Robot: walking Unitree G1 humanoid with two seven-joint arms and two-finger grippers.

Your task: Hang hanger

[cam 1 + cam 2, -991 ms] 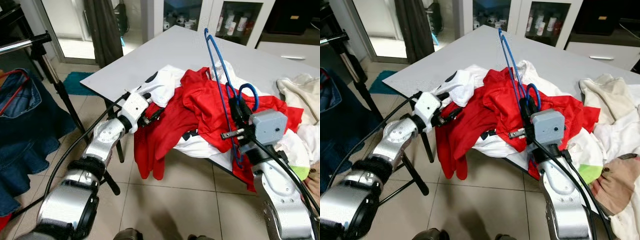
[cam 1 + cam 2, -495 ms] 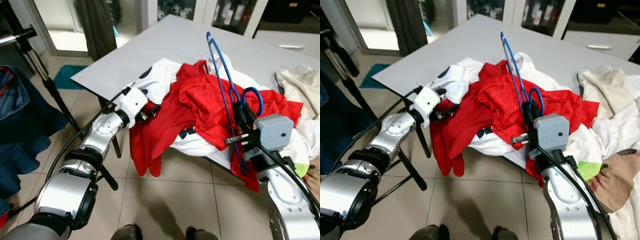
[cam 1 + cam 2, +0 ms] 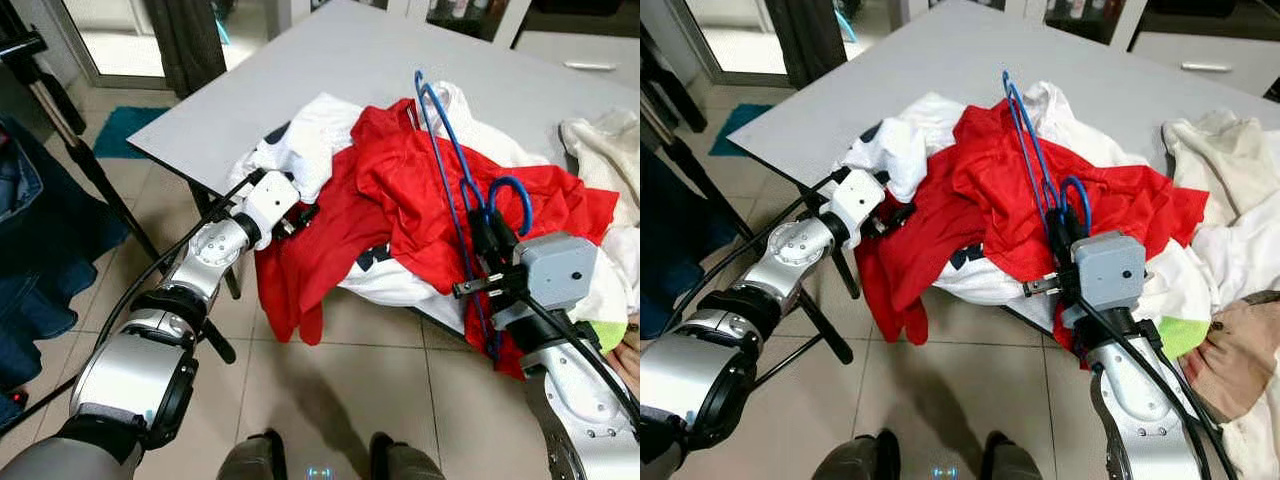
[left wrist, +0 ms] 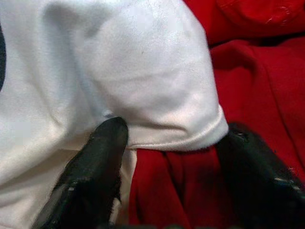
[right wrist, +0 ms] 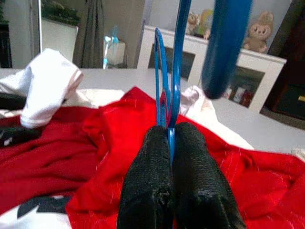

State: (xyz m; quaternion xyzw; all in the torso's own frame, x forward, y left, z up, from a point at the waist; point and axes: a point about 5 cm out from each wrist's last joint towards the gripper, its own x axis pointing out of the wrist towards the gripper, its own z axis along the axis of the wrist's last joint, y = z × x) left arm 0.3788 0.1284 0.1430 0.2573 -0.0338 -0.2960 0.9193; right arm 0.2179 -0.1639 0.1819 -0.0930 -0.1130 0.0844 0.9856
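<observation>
Nearest the camera, the robot's own feet (image 3: 320, 462) stand on the tiled floor (image 3: 340, 390). Just ahead on the right, the right end effector (image 3: 485, 235) has its two black fingers (image 5: 183, 176) pressed together on the thin wire of a blue hanger (image 3: 445, 150); the hanger is held up over the clothes, its hook (image 3: 508, 200) curling just above the fingers and its long frame reaching away toward the far side of the bench (image 3: 340, 70). On the left, the left end effector (image 3: 295, 218) is at the near edge of the pile, its fingers (image 4: 95, 167) spread apart with the hem of a white shirt (image 3: 300, 150) and a fold of the red shirt (image 3: 400, 200) lying between them; whether they press the cloth I cannot tell. The red shirt drapes over the bench's front edge and hangs toward the floor. Farther right on the bench lies a cream garment (image 3: 605, 155). Off to the left, a dark stand (image 3: 70, 140) rises beside a blue denim garment (image 3: 25, 230), and a teal mat (image 3: 125, 130) lies on the floor beyond.
</observation>
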